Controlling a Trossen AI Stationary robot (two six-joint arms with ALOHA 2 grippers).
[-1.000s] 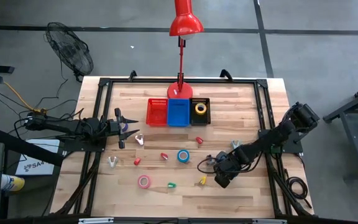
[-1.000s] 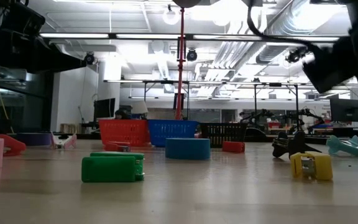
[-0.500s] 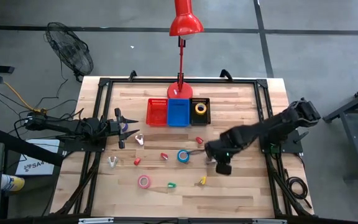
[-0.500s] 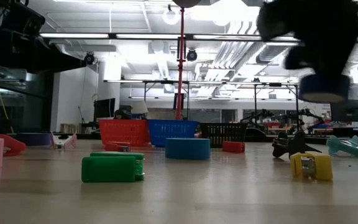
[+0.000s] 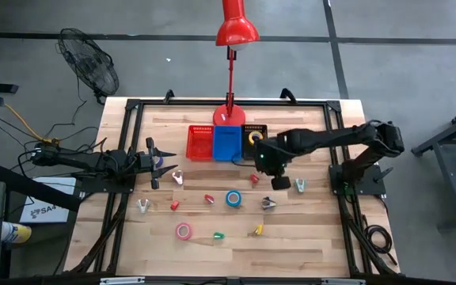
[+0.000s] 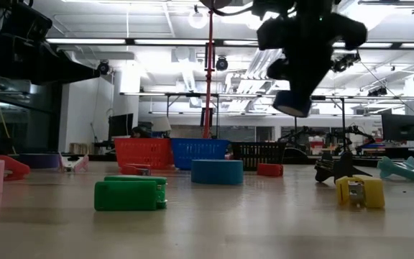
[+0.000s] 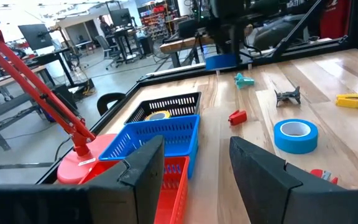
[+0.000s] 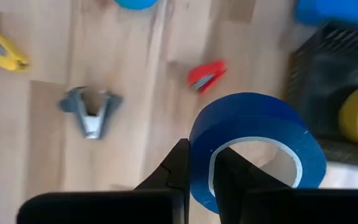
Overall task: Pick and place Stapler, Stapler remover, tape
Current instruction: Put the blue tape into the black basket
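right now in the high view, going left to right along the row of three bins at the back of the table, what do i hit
red bin → blue bin → black bin holding a yellow tape roll, with the right tool carrying a blue tape roll beside it.

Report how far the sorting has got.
Done: one yellow tape roll lies in the black bin. In hand: the right gripper is shut on a blue tape roll beside that bin. Left: blue tape, pink tape, small staplers and removers on the table. The left gripper waits at the left edge.
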